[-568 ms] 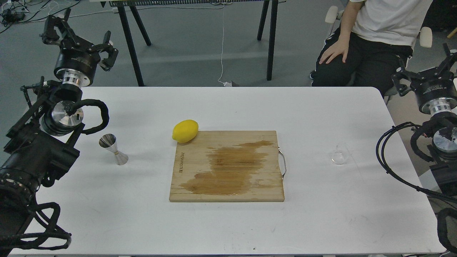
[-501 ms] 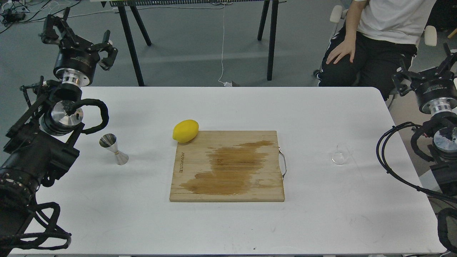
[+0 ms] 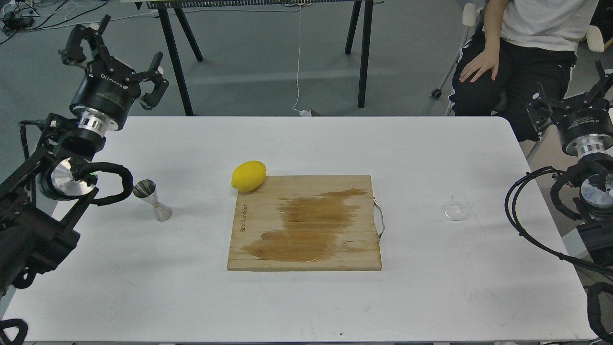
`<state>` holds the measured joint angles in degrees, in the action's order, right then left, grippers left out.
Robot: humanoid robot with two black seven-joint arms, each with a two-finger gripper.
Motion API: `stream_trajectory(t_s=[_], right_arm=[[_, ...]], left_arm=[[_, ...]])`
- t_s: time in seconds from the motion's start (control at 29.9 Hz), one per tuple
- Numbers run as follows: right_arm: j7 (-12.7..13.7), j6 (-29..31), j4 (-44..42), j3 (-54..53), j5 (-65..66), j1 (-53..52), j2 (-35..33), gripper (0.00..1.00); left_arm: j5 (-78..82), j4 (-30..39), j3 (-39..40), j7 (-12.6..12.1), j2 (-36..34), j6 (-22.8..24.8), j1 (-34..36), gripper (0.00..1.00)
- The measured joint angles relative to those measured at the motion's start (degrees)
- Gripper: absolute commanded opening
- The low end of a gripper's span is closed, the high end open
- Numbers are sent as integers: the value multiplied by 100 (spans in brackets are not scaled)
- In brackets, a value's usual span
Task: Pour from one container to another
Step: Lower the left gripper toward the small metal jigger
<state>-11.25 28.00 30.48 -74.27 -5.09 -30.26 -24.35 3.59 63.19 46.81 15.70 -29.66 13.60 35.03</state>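
The clear glass cup [image 3: 455,207] stands on the white table at the right, between the cutting board and my right arm. At the left of the table stands the shiny steel jigger [image 3: 152,200], upright. My left gripper [image 3: 115,60] hovers high over the table's far left corner, open and holding nothing, well behind the jigger. Partly cut off by the right edge, my right gripper [image 3: 570,96] sits beyond the table's far right corner, open and empty, far from the cup.
A wooden cutting board [image 3: 306,223] with a dark wet stain and a metal handle lies in the middle. A yellow lemon [image 3: 248,176] rests at its far left corner. A seated person [image 3: 522,48] is behind the table at the right.
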Motion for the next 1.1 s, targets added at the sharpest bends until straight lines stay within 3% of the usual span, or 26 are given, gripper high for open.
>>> stream_trajectory(t_s=[0.13, 0.23, 0.37, 0.5, 0.6, 0.77, 1.1], right_arm=[[0, 0, 6, 0, 0, 127, 0, 100], [0, 0, 15, -5, 0, 243, -13, 100], [-7, 0, 12, -31, 0, 309, -40, 100], [-8, 0, 1, -43, 0, 320, -42, 100], [-9, 0, 3, -48, 0, 320, -42, 100], [-13, 0, 16, -80, 0, 320, -40, 100], [-18, 0, 11, -114, 0, 320, -77, 100]], left_arm=[[680, 1122, -182, 96, -1106, -270, -624, 99], [1361, 1606, -197, 382, -1753, -321, -1196, 94], [2479, 1856, -186, 795, -2383, -354, -1842, 93], [3544, 1904, -200, 893, -2695, -418, -2324, 93], [4531, 1908, -214, 900, -2716, -668, -2630, 93], [6366, 1609, -222, 909, -2427, -1589, -2893, 91], [10274, -469, -420, 860, -1109, -2794, -2815, 91]])
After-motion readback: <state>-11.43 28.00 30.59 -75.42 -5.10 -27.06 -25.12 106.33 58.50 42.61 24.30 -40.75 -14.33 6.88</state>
